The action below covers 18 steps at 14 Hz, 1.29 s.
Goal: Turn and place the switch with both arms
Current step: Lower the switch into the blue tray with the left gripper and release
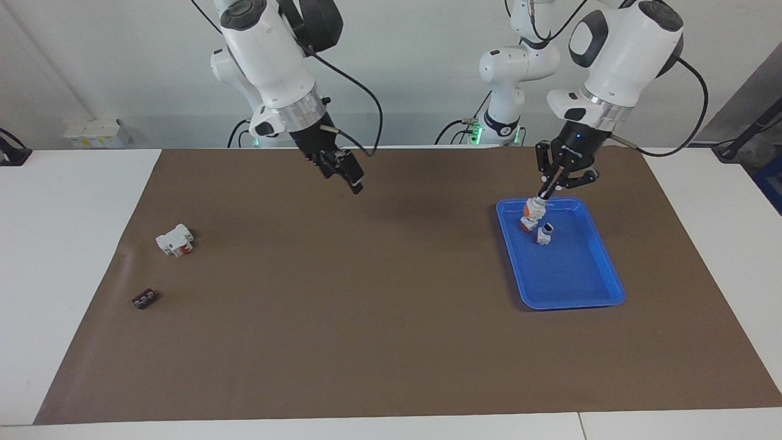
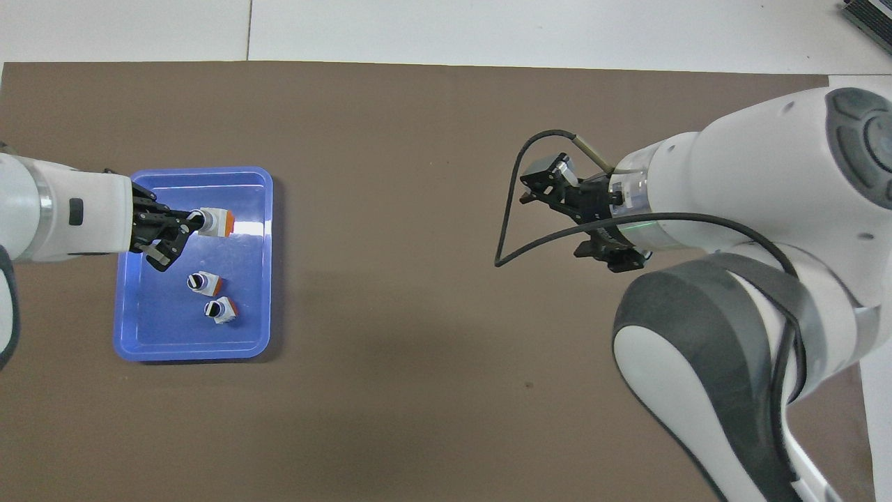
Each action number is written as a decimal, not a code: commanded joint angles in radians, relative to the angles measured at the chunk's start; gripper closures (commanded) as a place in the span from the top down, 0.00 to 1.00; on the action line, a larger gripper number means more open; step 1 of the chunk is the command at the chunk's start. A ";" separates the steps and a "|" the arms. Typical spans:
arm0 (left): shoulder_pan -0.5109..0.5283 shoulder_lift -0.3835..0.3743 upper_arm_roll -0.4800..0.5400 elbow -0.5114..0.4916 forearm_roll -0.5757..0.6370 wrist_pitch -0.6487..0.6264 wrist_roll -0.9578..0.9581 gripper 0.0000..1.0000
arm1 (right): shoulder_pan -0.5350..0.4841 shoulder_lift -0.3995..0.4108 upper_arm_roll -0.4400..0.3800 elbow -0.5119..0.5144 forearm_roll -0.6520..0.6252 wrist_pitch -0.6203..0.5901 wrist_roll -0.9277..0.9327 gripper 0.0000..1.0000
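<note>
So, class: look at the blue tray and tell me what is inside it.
Two small switches lie on the blue tray floor. A third switch, gripped by the left gripper, hangs over the tray; the floor beneath it is covered in the overhead view.
</note>
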 commanded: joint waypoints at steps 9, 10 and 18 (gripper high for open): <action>0.013 0.101 -0.009 -0.296 0.122 0.340 0.136 0.00 | -0.074 -0.110 -0.163 0.013 -0.208 -0.191 -0.633 0.99; 0.011 0.101 -0.009 -0.310 0.122 0.358 0.136 0.00 | -0.074 -0.116 -0.192 0.033 -0.208 -0.216 -0.667 0.99; -0.013 0.042 -0.009 -0.293 0.122 0.304 0.094 0.99 | -0.137 -0.142 -0.216 0.042 -0.202 -0.314 -0.789 0.99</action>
